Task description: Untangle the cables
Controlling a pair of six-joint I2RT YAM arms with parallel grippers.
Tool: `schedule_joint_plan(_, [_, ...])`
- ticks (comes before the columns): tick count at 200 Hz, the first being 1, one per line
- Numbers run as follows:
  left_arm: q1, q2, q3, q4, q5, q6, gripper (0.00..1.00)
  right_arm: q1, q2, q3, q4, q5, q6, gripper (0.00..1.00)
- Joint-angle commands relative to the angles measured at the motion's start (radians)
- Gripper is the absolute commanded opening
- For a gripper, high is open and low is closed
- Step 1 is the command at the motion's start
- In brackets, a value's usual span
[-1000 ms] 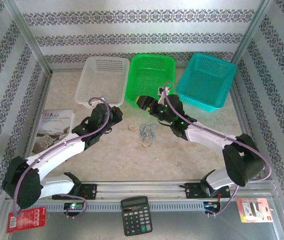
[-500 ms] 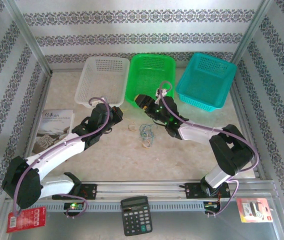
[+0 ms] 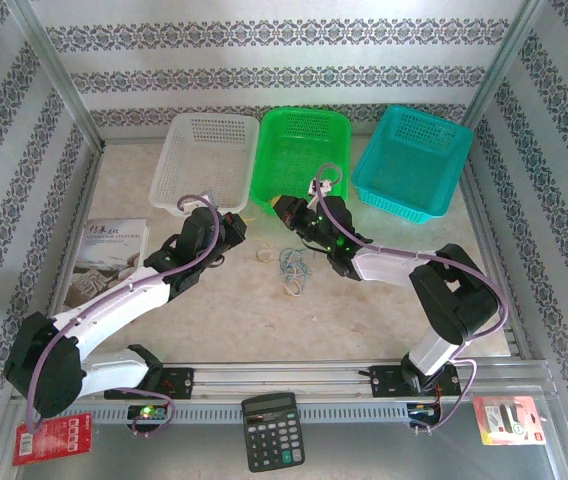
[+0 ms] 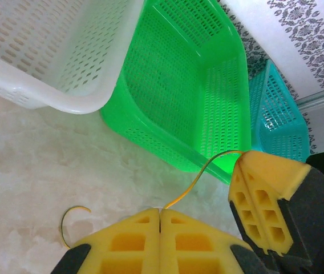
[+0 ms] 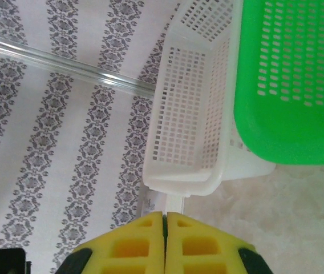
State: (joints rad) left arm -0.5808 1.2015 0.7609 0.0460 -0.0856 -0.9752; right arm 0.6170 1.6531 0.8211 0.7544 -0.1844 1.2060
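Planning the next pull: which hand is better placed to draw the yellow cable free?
Probably either hand: the left is shut on the yellow cable. The right hand is shut, with the cable running into its fingertips.

Pale marbled table; white basket, green basket, teal basket upper ctr; booklet left; cables ctr; calculator btm.

The left arm reaches forward and to the right, low and nearly straight. The left gripper has its yellow pads pressed together, pinching a thin yellow cable at the seam. The right arm folds at the elbow and reaches leftward. The right gripper, its pads closed on the same cable, sits near the left one.
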Motion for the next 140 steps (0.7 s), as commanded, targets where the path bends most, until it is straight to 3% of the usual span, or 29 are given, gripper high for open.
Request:
schedule_joint_plan(1, [-0.005,-0.020,-0.019,0.045,-0.002,0.015,0.00,-0.029,-0.016,-0.014,0.033,-0.028,-0.020,0.00])
schedule_joint_plan(72, [-0.005,-0.007,-0.068,0.165,0.065,0.060,0.00,-0.100,-0.130,0.063,-0.203,-0.127,-0.210,0.00])
schedule_joint_plan(93, [-0.006,0.004,-0.069,0.207,0.111,0.121,0.38,-0.096,-0.149,0.118,-0.307,-0.168,-0.292,0.00])
schedule_joint_plan(106, [-0.005,-0.005,-0.075,0.221,0.124,0.164,0.55,-0.094,-0.162,0.154,-0.375,-0.193,-0.343,0.00])
schedule_joint_plan(122, [-0.004,-0.025,-0.084,0.228,0.133,0.239,0.67,-0.094,-0.179,0.197,-0.453,-0.227,-0.399,0.00])
schedule_joint_plan(140, [-0.001,-0.048,-0.085,0.222,0.149,0.347,0.74,-0.094,-0.197,0.248,-0.550,-0.269,-0.462,0.00])
